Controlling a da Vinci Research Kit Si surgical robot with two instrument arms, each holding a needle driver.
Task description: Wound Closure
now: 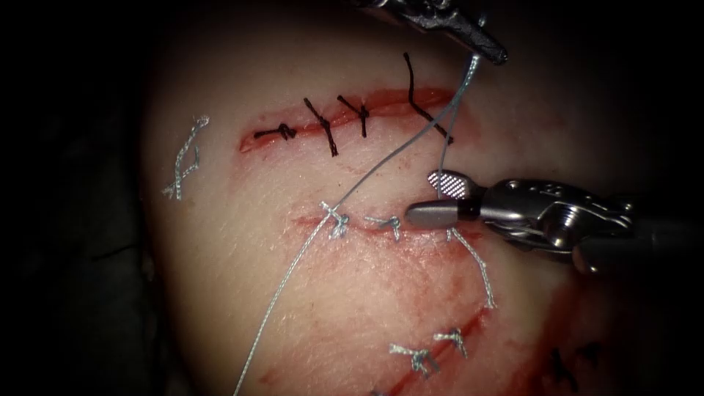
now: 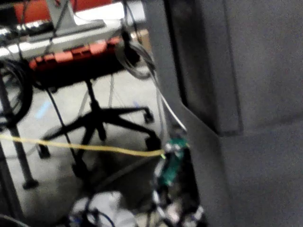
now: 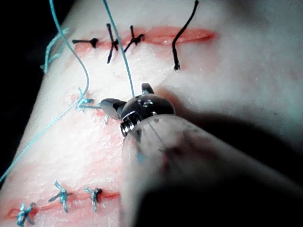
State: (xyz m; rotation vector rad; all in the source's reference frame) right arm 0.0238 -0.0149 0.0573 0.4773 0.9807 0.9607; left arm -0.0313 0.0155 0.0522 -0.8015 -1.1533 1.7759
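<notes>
Left hand (image 1: 490, 50): pinching the thread (image 1: 381, 165), above the cut (image 1: 411, 224).
Right hand (image 1: 438, 198): gaping wide, holding nothing, hovering just over the cut.
Tip: I'd be keeping that thread taut.

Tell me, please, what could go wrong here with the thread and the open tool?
1. The left tool is shut on the thread, which runs taut-looking down to the knots at the cut; more pull might strain the tissue.
2. The right tool is open beside a strand and might nick it.

Pale blue thread (image 1: 297, 268); black stitches (image 1: 323, 126); pink tissue (image 1: 352, 323).
</notes>
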